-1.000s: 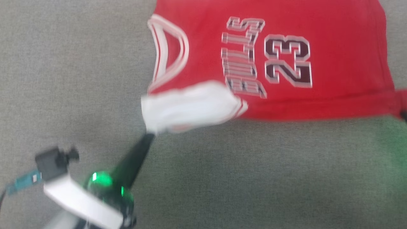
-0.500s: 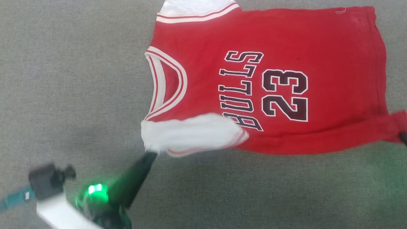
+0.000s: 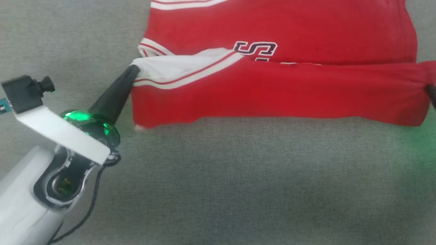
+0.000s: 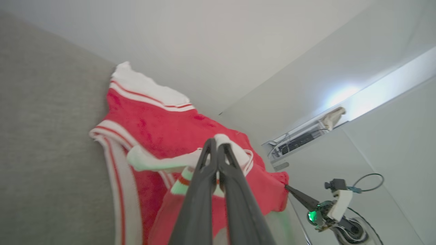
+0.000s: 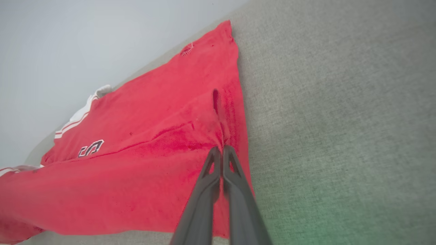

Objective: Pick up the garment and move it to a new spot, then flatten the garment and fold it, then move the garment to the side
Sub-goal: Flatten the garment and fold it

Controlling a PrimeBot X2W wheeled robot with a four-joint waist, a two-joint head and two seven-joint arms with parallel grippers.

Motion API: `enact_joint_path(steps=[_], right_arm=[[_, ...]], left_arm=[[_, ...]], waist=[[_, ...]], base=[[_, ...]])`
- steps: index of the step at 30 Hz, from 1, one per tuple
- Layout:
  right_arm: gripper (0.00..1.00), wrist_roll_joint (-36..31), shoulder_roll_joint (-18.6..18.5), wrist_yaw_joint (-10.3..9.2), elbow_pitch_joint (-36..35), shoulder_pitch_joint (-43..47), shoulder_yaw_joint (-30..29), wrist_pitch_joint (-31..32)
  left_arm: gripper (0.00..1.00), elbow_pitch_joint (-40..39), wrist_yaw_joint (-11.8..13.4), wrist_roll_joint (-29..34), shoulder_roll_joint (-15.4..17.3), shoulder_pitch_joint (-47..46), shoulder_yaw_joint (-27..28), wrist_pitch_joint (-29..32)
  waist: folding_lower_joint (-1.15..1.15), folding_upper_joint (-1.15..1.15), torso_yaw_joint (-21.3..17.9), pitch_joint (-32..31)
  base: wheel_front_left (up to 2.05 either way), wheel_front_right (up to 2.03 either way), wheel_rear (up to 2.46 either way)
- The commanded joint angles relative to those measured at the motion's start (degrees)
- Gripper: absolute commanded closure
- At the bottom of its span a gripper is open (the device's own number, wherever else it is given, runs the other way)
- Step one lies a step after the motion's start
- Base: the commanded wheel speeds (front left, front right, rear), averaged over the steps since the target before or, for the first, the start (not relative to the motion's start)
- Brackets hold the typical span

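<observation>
Since half a second ago the jersey's [image 3: 272, 92] near edge has been carried up and over its chest. The number is now covered and just the letter S [image 3: 256, 48] shows. The left hand [image 3: 133, 70] has moved farther from the robot. Its forearm enters from the lower left, fingers slanting up and right, pinched tight on the white sleeve [image 3: 170, 66]. The right hand [image 3: 431, 92], at the right edge, is pinched tight on the red hem [image 3: 414, 98]. The jersey lies on the grey bench [image 3: 238, 177], long axis left to right, neck leftward.
</observation>
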Motion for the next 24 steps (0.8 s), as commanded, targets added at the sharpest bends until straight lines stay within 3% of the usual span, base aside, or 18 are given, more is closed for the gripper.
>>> enact_joint_path(steps=[1,10,11,12,13,14,15,16,20,24], right_arm=[[1.00,-0.37,0.32,0.03,0.57,-0.69,0.29,-0.43],[1.00,-2.28,-0.36,0.03,6.21,-4.46,6.72,-5.75],[1.00,-2.33,-0.40,0.03,6.78,-4.70,7.21,-6.51],[1.00,-2.71,-0.71,0.03,7.26,-4.77,7.93,-7.20],[1.00,-2.93,-1.10,0.03,7.63,-4.73,8.67,-7.90],[0.82,-3.35,-1.35,0.03,8.06,-4.64,8.93,-9.00],[0.54,-3.78,-1.56,0.03,8.47,-4.62,9.10,-10.16],[0.00,-4.23,-1.79,0.03,8.80,-4.52,9.42,-11.20],[0.00,-5.50,-2.64,0.03,8.79,-2.98,9.87,-14.95],[0.00,-4.90,-3.09,0.03,7.77,-1.46,9.29,-17.18]], left_arm=[[1.00,1.42,0.04,0.07,0.10,-0.69,-0.27,0.12],[1.00,15.37,0.05,2.70,-1.11,-5.74,-4.45,-0.94],[0.96,16.71,0.06,3.67,-1.03,-6.11,-5.33,-1.18],[0.82,18.01,0.11,5.25,-0.61,-6.54,-6.84,-1.01],[0.57,19.11,0.11,6.38,-0.38,-7.01,-8.24,-1.13],[0.00,20.24,0.11,7.42,-0.15,-7.60,-9.24,-1.42],[0.00,21.17,0.11,8.43,0.25,-8.48,-10.14,-1.74],[0.00,21.67,0.11,9.06,0.53,-9.29,-10.95,-2.09],[0.00,21.11,0.04,12.73,3.56,-13.26,-14.39,-2.12],[0.00,17.61,0.05,14.25,8.24,-16.27,-17.75,2.29]], waist=[[0.00,0.00,-0.63,0.95],[0.00,0.00,-1.51,3.48],[0.00,0.00,-1.54,3.52],[0.00,0.00,-1.52,3.44],[0.00,0.00,-1.48,3.26],[0.00,0.00,-1.42,2.97],[0.00,0.00,-1.33,2.56],[0.00,0.00,-1.27,2.14],[0.00,0.00,-0.91,-0.32],[0.00,0.00,-0.62,-2.77]], base=[[0.00,0.00,0.00],[0.00,0.00,0.00],[0.00,0.00,0.00],[0.00,0.00,0.00],[0.00,0.00,0.00],[0.00,0.00,0.00],[0.00,0.00,0.00],[0.00,0.00,0.00],[0.00,0.00,0.00],[0.00,0.00,0.00]])
